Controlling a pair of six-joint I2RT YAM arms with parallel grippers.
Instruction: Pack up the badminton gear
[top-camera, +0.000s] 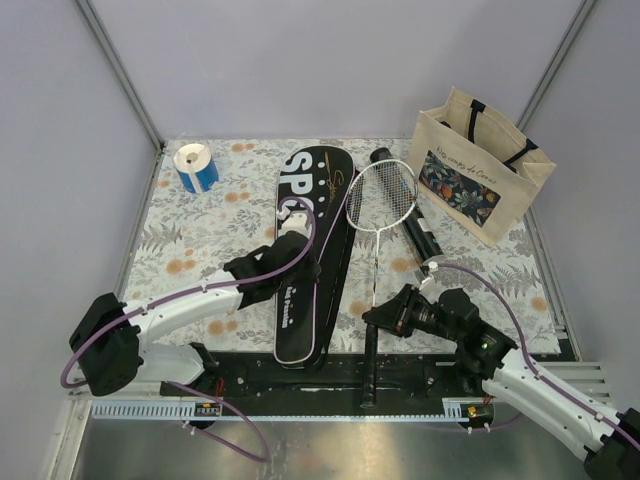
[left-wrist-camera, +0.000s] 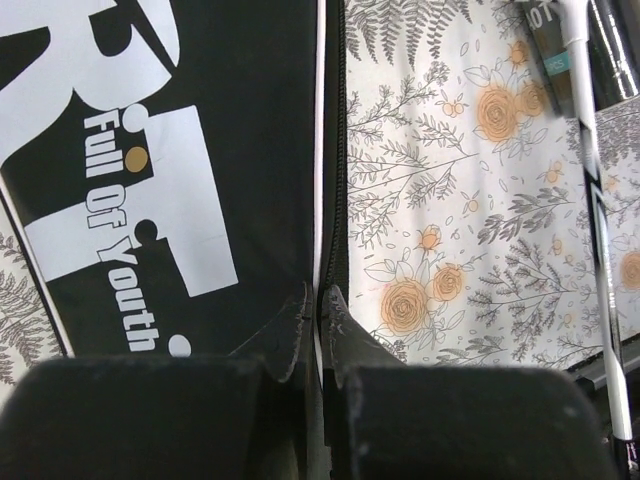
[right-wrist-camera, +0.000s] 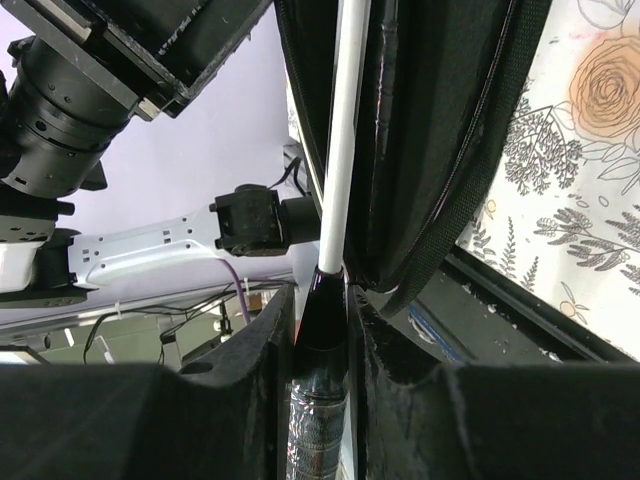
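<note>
Currently: the step in hand reads as getting the first racket into the case. Case (top-camera: 300, 330) lies lengthwise mid-table, SPORT end away from the arm bases. Left gripper (left-wrist-camera: 322, 305) is clamped tight on the case's right-hand zip edge, roughly halfway along, pinching the white piping. Racket (top-camera: 375, 262) lies just right of the case and roughly parallel to it, head toward the case's far end. Right gripper (right-wrist-camera: 322, 300) is closed narrowly on it where the white shaft meets the black handle. Tube (top-camera: 420, 235) lies further right of the case, the racket head overlapping it. No shuttlecocks made out.

Judgement: the opening is already spread. Next move calls for the left arm to keep that edge lifted and hold the gap. The right arm then swings the head across and slides it in without snagging strings on the zip.
</note>
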